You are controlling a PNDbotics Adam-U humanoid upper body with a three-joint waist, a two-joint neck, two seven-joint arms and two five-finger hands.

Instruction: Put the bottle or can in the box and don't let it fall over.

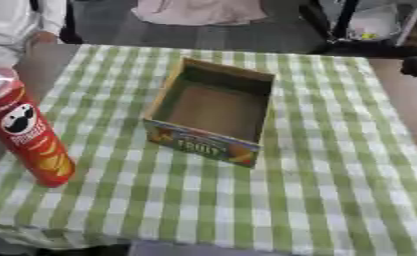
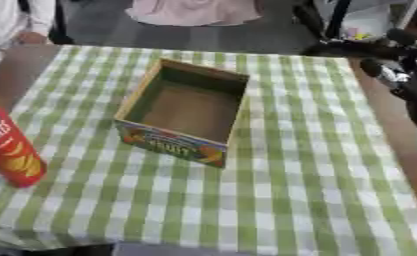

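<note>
Cloth, cardboard and a glossy tube

The tablecloth (image 1: 334,165) was woven-looking cloth in green and white checks, matt and slightly rumpled at its near edge. The box (image 1: 213,110) looked like cardboard: plain, dull brown inside, with a printed, faintly shiny paper face at the front. The red can (image 1: 28,135) had a smooth, glossy printed wrap and a pale lid that looked like plastic.

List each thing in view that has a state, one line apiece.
Pringles can: upright on the cloth, lid on, left of the box.
Box: open-topped, empty, upright.
Tablecloth: spread flat.
Right hand: at the right edge, touching nothing; fingers unclear.
</note>
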